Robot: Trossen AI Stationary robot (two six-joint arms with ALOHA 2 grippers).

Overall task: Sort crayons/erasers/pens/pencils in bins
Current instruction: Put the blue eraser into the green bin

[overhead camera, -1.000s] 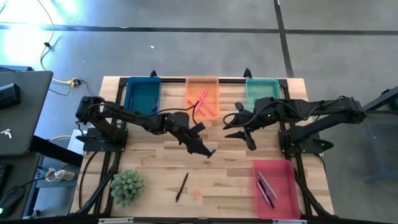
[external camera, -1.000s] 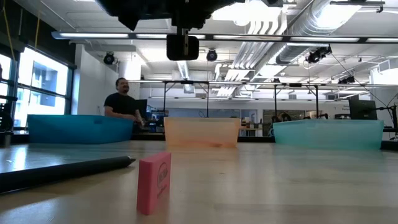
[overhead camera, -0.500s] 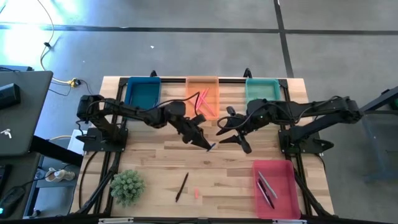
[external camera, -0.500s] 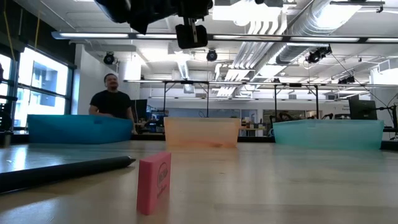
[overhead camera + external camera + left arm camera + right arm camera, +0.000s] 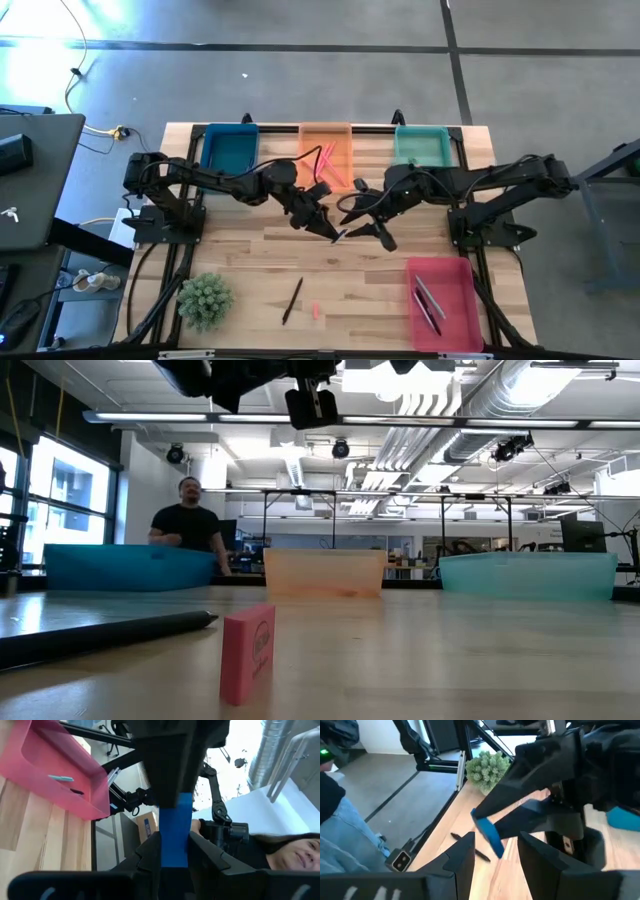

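Centre of the high view: the left gripper (image 5: 331, 232) and the right gripper (image 5: 362, 222) meet above the light wooden slatted table (image 5: 240, 262), tips nearly touching. The left gripper's fingers (image 5: 205, 854) are clamped narrowly on a short flat blue eraser (image 5: 176, 831), which sticks out beyond the tips; the same blue eraser shows in the right wrist view between the right gripper's spread fingers (image 5: 461, 854), not gripped by them. Along the upper edge of the table sit three shallow plastic bins: a dark blue bin (image 5: 228, 152) at upper left, an orange bin (image 5: 325, 157) in the middle holding salmon-pink sticks (image 5: 325, 160), and a teal-green bin (image 5: 420, 146) at upper right. The red-pink bin (image 5: 443, 304) lies at lower right, with slim dark pens (image 5: 429, 305) inside. Loose on the table in the lower middle: one slim black pen (image 5: 292, 300) and, just to its right, a small pink eraser block (image 5: 317, 311), standing upright in the low view. A spiky green ball-shaped plant (image 5: 204, 300) sits at lower left. In the low view a person in a dark shirt (image 5: 188, 528) stands behind the blue bin.
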